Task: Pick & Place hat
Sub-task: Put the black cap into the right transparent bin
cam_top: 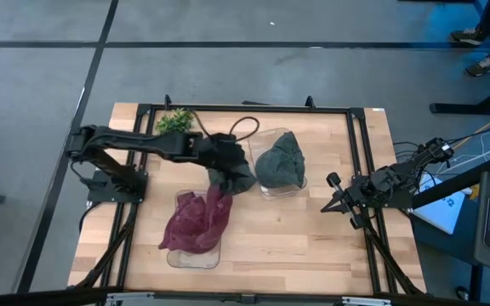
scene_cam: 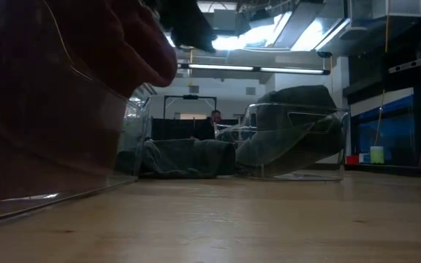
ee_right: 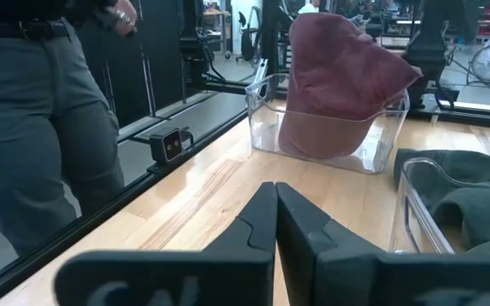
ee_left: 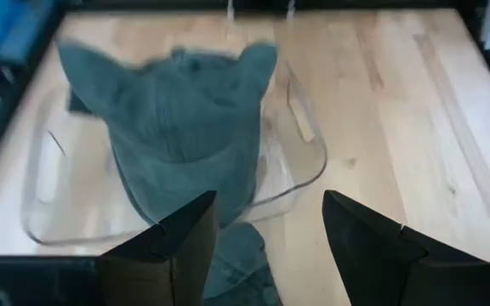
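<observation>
A dark green hat lies heaped in a clear tub at the table's middle right. A maroon hat sits in a second clear tub nearer the front edge, spilling over its far rim. My left gripper hovers open just left of the green hat's tub, slanting down. Another dark green cloth lies on the table under it. My right gripper waits shut at the right edge.
A green leafy plant lies at the far left of the table. A black frame rail runs around the table. A person stands beside the table. Bare wood lies at the front right.
</observation>
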Robot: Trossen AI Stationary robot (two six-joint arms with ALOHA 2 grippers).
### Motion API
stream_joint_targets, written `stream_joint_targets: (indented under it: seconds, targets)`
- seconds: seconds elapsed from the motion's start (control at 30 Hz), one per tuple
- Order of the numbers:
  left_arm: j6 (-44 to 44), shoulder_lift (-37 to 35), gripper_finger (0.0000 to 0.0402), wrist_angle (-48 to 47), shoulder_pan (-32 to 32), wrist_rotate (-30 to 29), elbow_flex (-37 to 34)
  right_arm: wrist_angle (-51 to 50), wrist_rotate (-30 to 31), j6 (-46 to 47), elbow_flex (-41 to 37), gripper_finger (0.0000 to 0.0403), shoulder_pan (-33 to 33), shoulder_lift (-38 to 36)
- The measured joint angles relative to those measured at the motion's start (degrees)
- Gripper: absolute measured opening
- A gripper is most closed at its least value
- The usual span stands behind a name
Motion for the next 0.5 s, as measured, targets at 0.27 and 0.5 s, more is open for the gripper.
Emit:
stream_joint_targets:
  seconds: [0.27, 0.5]
  targets:
    - [0.09, -4.43, 0.0206, -6.62, 6.46, -5.86, 0.1, -0.01, 0.02, 0.0, 0.0, 0.0007, 0.0, 0.0]
    - [-5.18, 1.5, 0.0197, -14.88, 11.1, -2.6, 0.0, -0.01, 0.01, 0.0, 0.0, 0.0007, 0.0, 0.0]
